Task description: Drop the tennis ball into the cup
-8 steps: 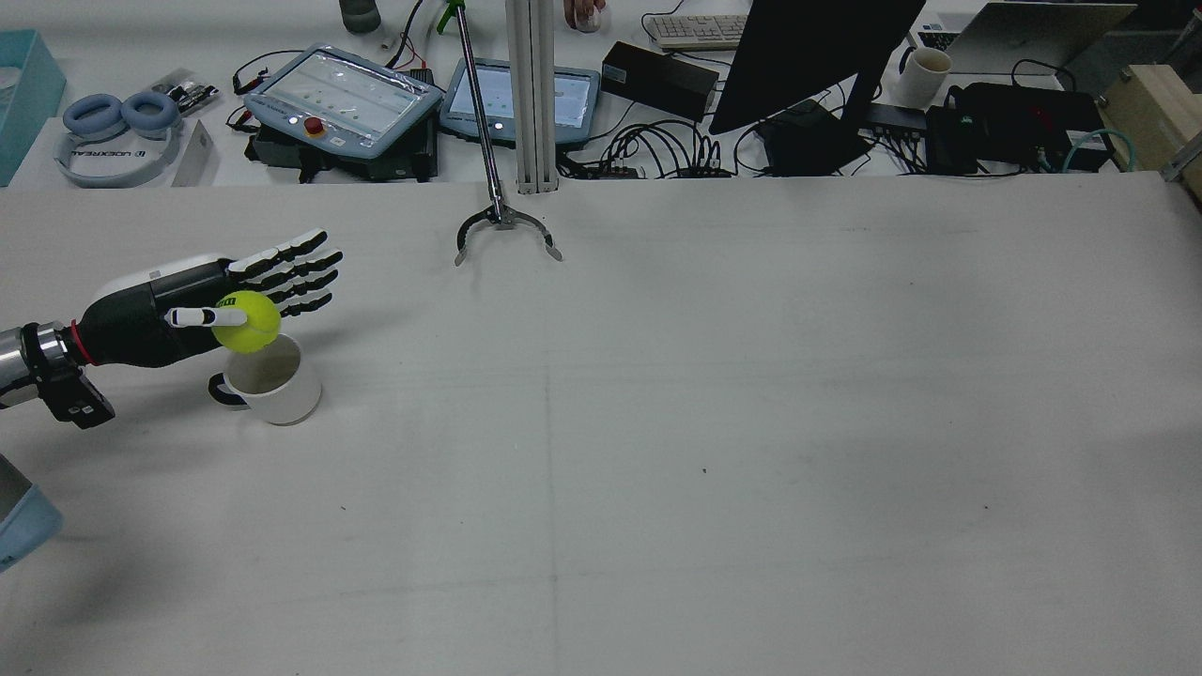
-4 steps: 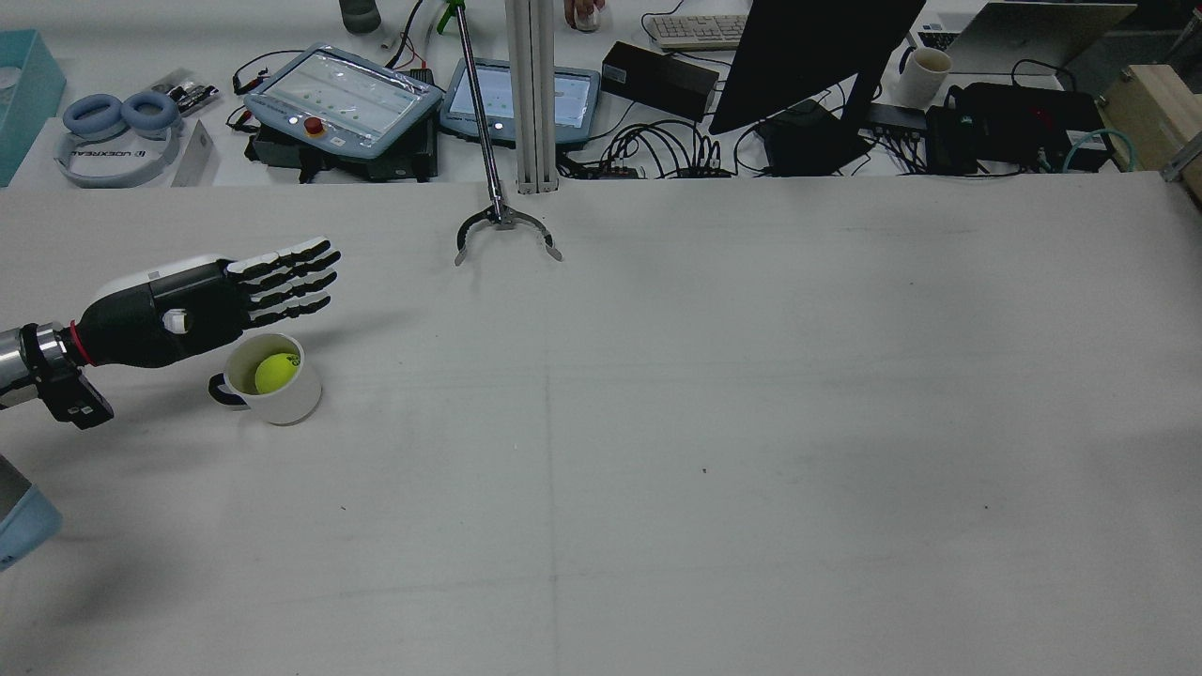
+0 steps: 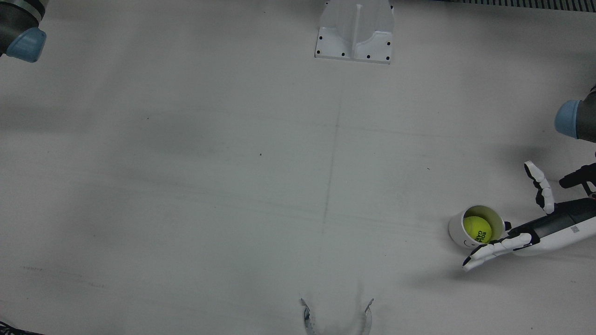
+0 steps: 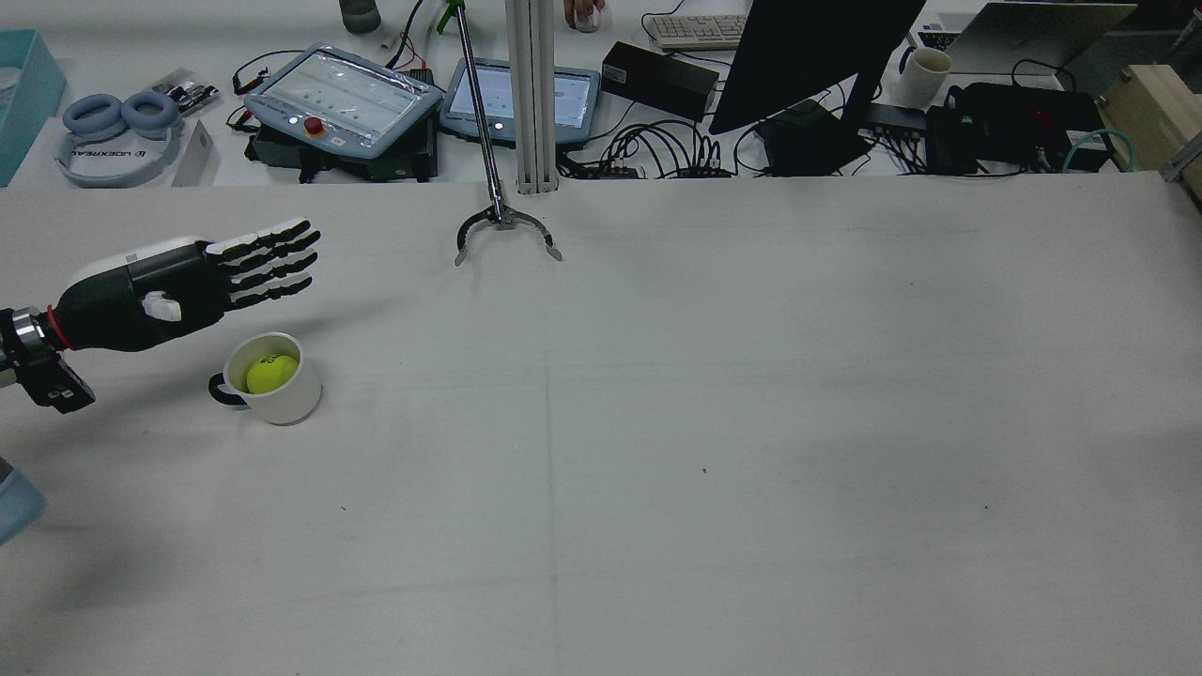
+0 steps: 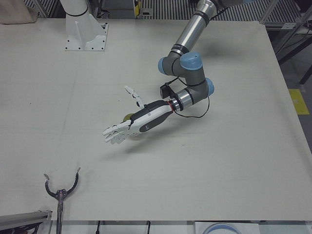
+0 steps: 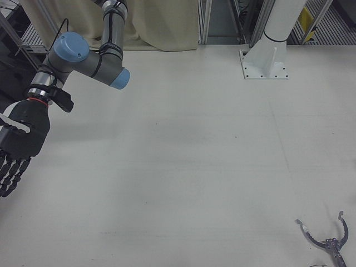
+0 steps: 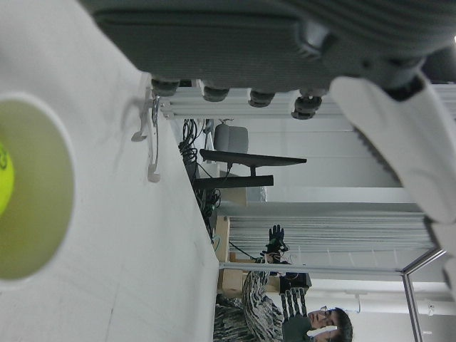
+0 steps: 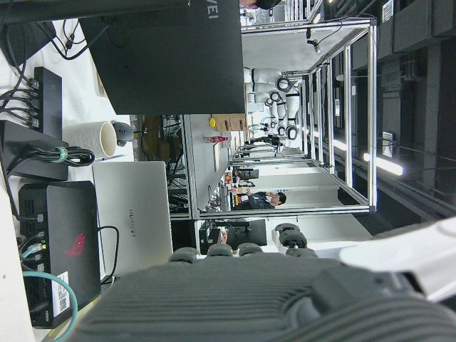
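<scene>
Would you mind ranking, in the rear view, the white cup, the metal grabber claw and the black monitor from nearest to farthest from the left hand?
Measured from the left hand:
1. White cup, just below the hand in the picture, with the tennis ball inside it.
2. Metal grabber claw, lying near the table's far edge, toward the middle.
3. Black monitor, beyond the table, far to the right.

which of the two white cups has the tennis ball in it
The cup on the work table, just below the open left hand, holds the ball. The other cup stands on the far desk, beside the monitor.
</scene>
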`<state>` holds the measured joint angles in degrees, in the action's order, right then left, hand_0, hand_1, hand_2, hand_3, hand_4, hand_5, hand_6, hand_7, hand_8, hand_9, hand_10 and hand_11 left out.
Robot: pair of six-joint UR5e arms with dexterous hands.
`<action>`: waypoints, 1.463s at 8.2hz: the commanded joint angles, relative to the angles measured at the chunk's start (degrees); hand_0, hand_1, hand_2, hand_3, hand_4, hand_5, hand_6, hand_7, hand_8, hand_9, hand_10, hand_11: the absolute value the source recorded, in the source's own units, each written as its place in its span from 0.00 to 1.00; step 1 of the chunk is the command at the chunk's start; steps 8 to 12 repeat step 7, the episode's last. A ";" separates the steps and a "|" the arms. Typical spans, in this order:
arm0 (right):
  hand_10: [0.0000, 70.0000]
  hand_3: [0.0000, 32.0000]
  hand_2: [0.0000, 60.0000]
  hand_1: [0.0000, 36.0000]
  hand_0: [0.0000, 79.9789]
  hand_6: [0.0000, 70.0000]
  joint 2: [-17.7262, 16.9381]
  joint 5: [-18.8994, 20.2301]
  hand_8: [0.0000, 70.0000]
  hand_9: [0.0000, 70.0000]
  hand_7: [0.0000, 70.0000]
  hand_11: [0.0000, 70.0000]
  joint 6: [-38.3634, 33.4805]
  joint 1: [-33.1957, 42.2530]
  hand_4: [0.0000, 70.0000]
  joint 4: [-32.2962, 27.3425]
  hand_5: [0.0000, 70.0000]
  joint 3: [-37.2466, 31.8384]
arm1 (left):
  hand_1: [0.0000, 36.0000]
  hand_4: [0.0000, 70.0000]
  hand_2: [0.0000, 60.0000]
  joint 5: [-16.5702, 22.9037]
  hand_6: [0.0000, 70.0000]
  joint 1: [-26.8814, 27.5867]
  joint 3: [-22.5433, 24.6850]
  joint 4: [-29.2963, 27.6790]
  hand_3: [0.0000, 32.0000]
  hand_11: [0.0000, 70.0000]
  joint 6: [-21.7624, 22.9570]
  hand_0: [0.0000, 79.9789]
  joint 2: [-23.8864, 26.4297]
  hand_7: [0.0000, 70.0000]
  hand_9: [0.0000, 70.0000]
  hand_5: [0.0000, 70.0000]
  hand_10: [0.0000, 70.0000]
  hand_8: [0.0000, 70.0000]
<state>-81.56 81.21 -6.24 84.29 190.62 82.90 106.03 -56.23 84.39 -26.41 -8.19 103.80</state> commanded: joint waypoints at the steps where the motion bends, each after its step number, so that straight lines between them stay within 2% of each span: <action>1: 0.00 0.00 0.00 0.00 0.00 0.00 0.00 0.00 0.00 0.00 0.00 0.00 0.00 0.00 0.00 -0.08 0.00 -0.02 | 0.25 0.11 0.38 0.06 0.00 -12.62 -0.10 3.27 0.33 0.01 -0.08 0.48 0.18 0.06 0.00 0.00 0.00 0.00; 2: 0.00 0.00 0.00 0.00 0.00 0.00 0.00 0.00 0.00 0.00 0.00 0.00 0.00 0.00 0.00 -0.08 0.00 -0.02 | 0.75 0.00 0.99 0.06 0.00 -17.63 -0.10 5.47 0.24 0.04 -0.16 0.53 0.26 0.05 0.00 0.04 0.01 0.00; 3: 0.00 0.00 0.00 0.00 0.00 0.00 0.00 0.00 0.00 0.00 0.00 0.00 0.00 0.00 0.00 -0.08 0.00 -0.02 | 1.00 0.00 0.72 -0.03 0.01 -21.95 -1.84 6.36 0.03 0.10 -0.77 0.74 0.87 0.09 0.00 0.10 0.03 0.00; 4: 0.00 0.00 0.00 0.00 0.00 0.00 0.00 0.00 0.00 0.00 0.00 0.00 0.00 0.00 0.00 -0.08 0.00 -0.02 | 1.00 0.00 0.43 -0.03 0.05 -24.78 -5.77 6.20 0.00 0.15 -0.78 1.00 1.40 0.14 0.04 0.18 0.06 0.01; 5: 0.00 0.00 0.00 0.00 0.00 0.00 0.00 0.00 0.00 0.00 0.00 0.00 0.00 0.00 0.00 0.01 0.00 -0.02 | 1.00 0.00 0.22 -0.38 0.05 -26.54 -11.90 4.98 0.00 0.20 -0.61 1.00 2.19 0.17 0.08 0.23 0.08 0.05; 6: 0.00 0.00 0.00 0.00 0.00 0.00 0.00 0.00 0.00 0.00 0.00 0.00 0.00 0.00 0.00 -0.08 0.00 -0.02 | 1.00 0.00 0.21 -0.56 0.02 -27.95 -18.58 1.57 0.00 0.20 -0.52 1.00 4.03 0.19 0.08 0.22 0.08 0.04; 7: 0.00 0.00 0.00 0.00 0.00 0.00 0.00 0.00 0.00 0.00 0.00 0.00 0.00 0.00 0.00 -0.08 0.00 -0.02 | 1.00 0.00 0.22 -0.39 0.08 -30.14 -21.17 0.14 0.00 0.20 -0.34 1.00 5.44 0.17 0.08 0.23 0.08 0.06; 12: 0.00 0.00 0.00 0.00 0.00 0.00 0.00 0.00 0.00 0.00 0.00 0.00 0.00 0.00 0.00 -0.08 0.00 -0.02 | 1.00 0.00 0.22 -0.39 0.08 -30.14 -21.17 0.14 0.00 0.20 -0.34 1.00 5.44 0.17 0.08 0.23 0.08 0.06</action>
